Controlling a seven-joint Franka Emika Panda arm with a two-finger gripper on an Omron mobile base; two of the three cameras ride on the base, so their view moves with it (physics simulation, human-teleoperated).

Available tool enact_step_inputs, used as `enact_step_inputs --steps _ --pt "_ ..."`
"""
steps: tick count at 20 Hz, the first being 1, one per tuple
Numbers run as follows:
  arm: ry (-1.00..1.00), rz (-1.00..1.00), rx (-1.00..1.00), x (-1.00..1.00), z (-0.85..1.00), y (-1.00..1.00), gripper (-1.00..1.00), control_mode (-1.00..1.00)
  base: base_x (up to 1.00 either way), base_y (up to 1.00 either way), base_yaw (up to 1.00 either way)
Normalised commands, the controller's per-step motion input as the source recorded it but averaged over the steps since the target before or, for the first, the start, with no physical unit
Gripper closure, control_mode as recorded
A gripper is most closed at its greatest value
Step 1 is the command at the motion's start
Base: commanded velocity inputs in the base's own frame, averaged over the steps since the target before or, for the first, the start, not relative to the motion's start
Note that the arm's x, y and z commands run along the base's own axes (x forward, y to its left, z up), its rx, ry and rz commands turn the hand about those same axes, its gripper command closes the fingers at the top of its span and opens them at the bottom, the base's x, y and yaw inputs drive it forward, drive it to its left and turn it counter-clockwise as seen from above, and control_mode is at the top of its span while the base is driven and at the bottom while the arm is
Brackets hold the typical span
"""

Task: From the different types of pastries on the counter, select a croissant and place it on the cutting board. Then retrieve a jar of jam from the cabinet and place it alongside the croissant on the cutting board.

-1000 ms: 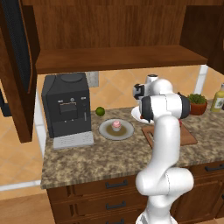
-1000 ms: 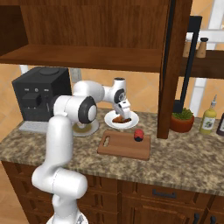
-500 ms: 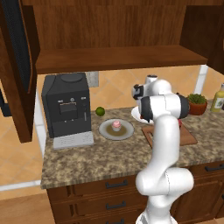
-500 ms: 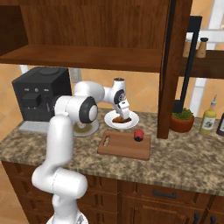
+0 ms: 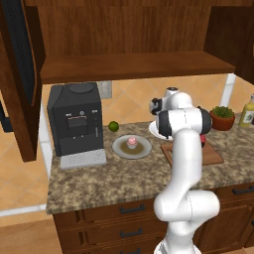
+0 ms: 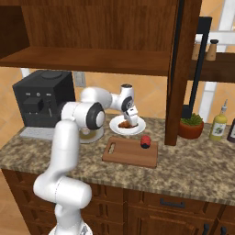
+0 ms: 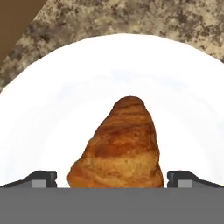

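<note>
A golden-brown croissant (image 7: 120, 144) lies on a white plate (image 7: 57, 109) on the granite counter (image 6: 193, 160). My gripper (image 7: 112, 177) hangs just over it, open, one fingertip (image 7: 43, 178) on each side of the pastry's near end. From the right base view the gripper (image 6: 130, 117) points down over the croissant (image 6: 124, 124) on the white plate (image 6: 136, 129). In front of it lies the cutting board (image 6: 124, 155) with the red-lidded jar of jam (image 6: 145, 141) standing on it. The pink cupcake (image 5: 132, 142) sits on a grey plate (image 5: 120, 150). The cabinet (image 6: 92, 59) hangs above.
A black coffee machine (image 5: 75, 124) stands at the counter's left, with a lime (image 5: 113, 126) beside it. A potted plant (image 6: 190, 127) and a yellowish bottle (image 6: 219, 124) stand to the right. A cabinet door's edge (image 6: 181, 73) reaches down close beside the board.
</note>
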Motion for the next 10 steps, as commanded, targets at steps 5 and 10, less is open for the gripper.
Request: enact_step_inputs --steps 5,10 --pt "-0.01 0.00 0.00 0.03 0.00 -0.41 -1.00 -1.00 0.00 0.00 0.00" --pt "0.00 -0.08 0.03 -0.55 -0.13 0.05 -1.00 -1.00 0.00 0.00 0.00"
